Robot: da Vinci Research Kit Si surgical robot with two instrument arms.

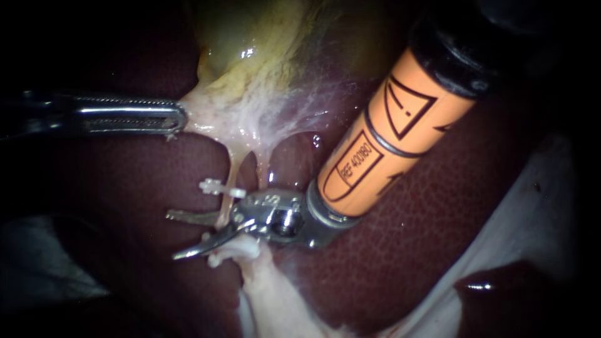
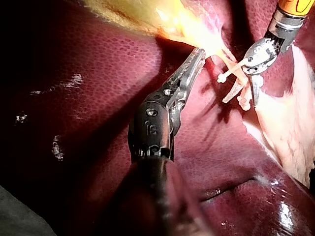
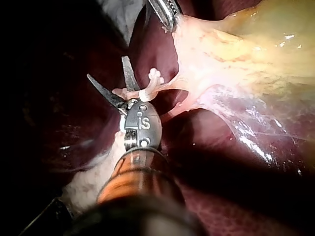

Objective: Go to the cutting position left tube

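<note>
- Left tube [image 1: 229, 169] mid-view over the liver [image 1: 407, 250]; long axis nearly upright, lower end slanting slightly left, strung from the gallbladder [image 1: 250, 56] down toward pale fat.
- White clip [image 1: 219, 186] across it, just above the blades.
- Right instrument [image 1: 172, 236]: blades spread wide, straddling the left tube below the clip, not closed on it.
- Left instrument [image 1: 178, 117]: jaws clamped on the gallbladder's pale edge.
- Tube's lower end hidden behind the blade hinge; right tube [image 1: 263, 169] partly covered too.
- Black printing on the orange sleeve [image 1: 400, 125].
</note>
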